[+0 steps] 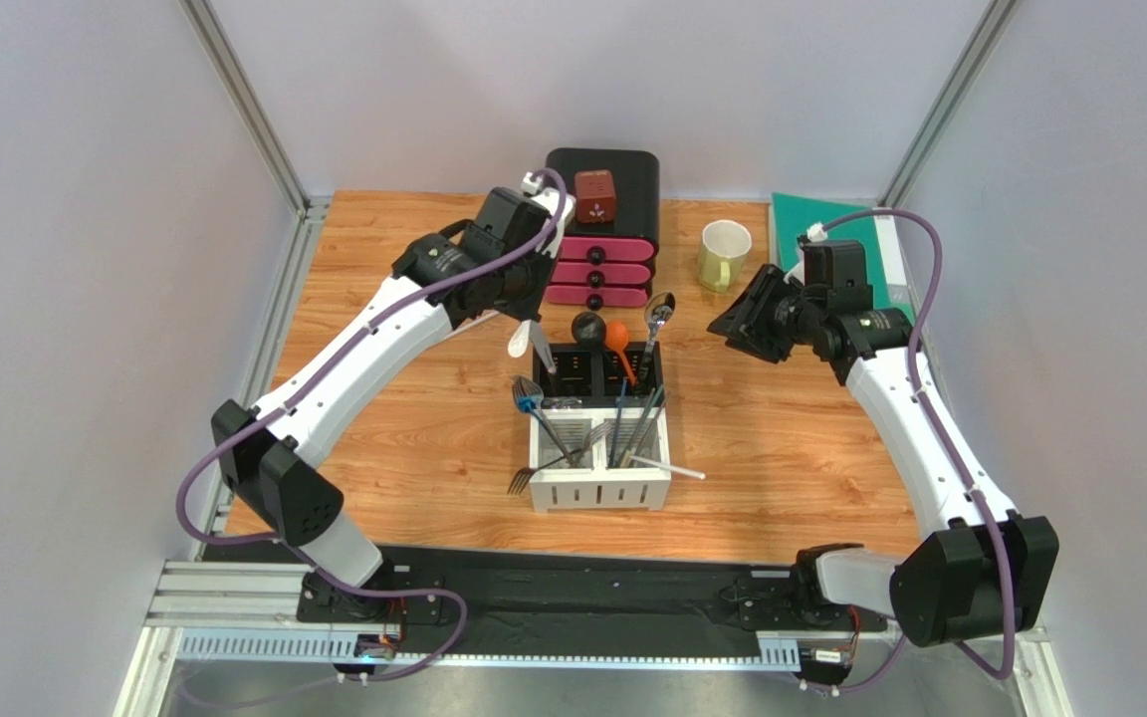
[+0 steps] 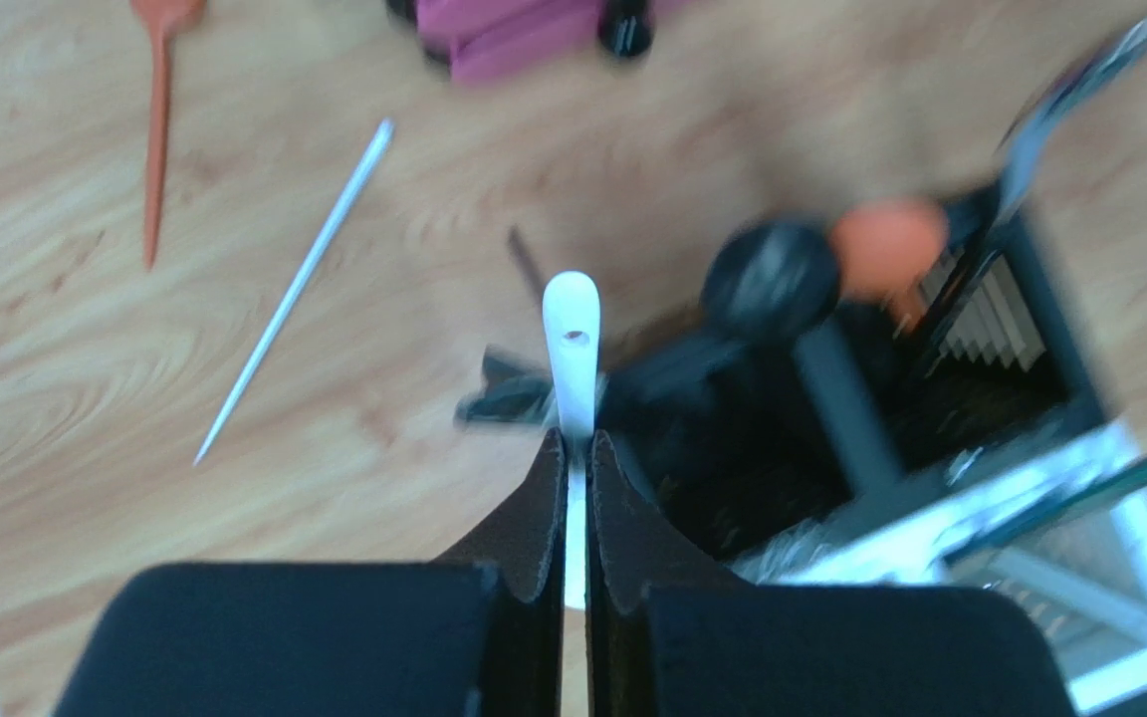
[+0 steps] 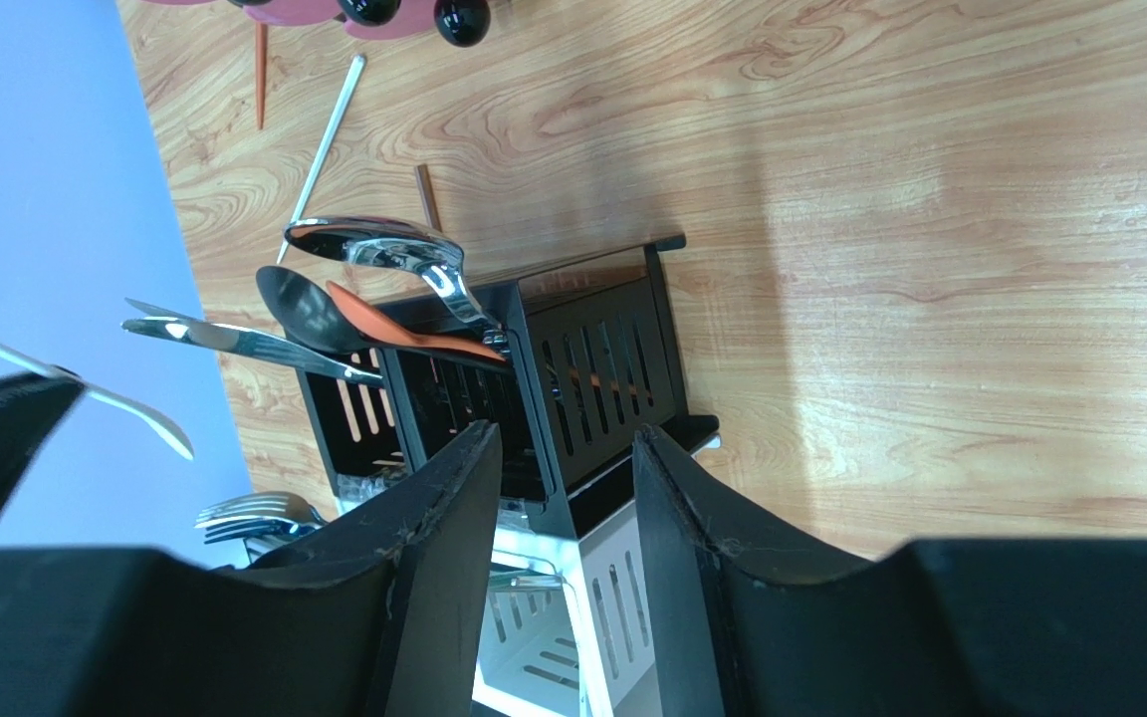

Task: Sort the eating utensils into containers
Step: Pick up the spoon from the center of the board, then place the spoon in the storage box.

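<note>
My left gripper (image 1: 532, 318) is shut on the handle of a white plastic spoon (image 2: 572, 351). It holds the spoon just above the back left corner of the containers (image 1: 599, 448), a square caddy with two black compartments at the back and two white ones in front. A black spoon (image 2: 771, 277), an orange spoon (image 2: 886, 247) and a silver spoon (image 3: 385, 247) stand in the black compartments. Forks (image 3: 251, 516) lean out of a white one. My right gripper (image 3: 565, 448) is open and empty, right of the caddy (image 3: 610, 359). An orange spoon (image 2: 158, 135) and a white stick (image 2: 296, 292) lie loose on the table.
A black-and-pink drawer box (image 1: 602, 224) with a red cube (image 1: 595, 194) on top stands behind the caddy. A pale green mug (image 1: 723, 251) and a green mat (image 1: 819, 224) are at the back right. A dark thin stick (image 3: 427, 194) lies by the caddy.
</note>
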{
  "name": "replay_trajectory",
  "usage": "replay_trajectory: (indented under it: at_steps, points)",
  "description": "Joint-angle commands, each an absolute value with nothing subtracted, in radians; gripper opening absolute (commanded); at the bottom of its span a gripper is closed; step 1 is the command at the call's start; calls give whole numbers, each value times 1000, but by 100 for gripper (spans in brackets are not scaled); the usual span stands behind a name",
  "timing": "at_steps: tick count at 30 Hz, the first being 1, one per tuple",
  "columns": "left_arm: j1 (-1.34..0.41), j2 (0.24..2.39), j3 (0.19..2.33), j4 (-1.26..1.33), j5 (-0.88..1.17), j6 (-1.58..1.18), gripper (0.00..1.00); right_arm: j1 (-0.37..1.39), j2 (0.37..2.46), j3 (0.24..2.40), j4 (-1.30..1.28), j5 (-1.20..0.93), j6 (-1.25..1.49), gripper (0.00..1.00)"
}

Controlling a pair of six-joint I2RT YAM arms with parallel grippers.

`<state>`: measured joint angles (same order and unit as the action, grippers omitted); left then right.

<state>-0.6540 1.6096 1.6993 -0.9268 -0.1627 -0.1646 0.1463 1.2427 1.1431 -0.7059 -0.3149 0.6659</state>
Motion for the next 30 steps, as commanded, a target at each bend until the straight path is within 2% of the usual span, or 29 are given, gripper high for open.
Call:
replay_trajectory:
  at_steps: [1,4,13,18,22,30]
  points:
    - [-646,1522,1582,-612,-129,-405,0,138,1189,1134,-664,-342,683,44]
    - [-667,1535,1496,-444,-173,-546,0,138,1167,1123,-676,-339,677,43]
    - [-828,1630,1468,-341,-248,-689,0,140,1108,1051,-696,-318,657,43]
    - [-871,1693,1486,-351,-262,-722,0,141,1112,1037,-696,-337,660,43]
    - [-926,1707,1468,-348,-359,-706,0,143,1092,1023,-698,-336,657,44]
    - [-940,1710,1347,-272,-384,-715,0,152,1071,980,-710,-330,644,45]
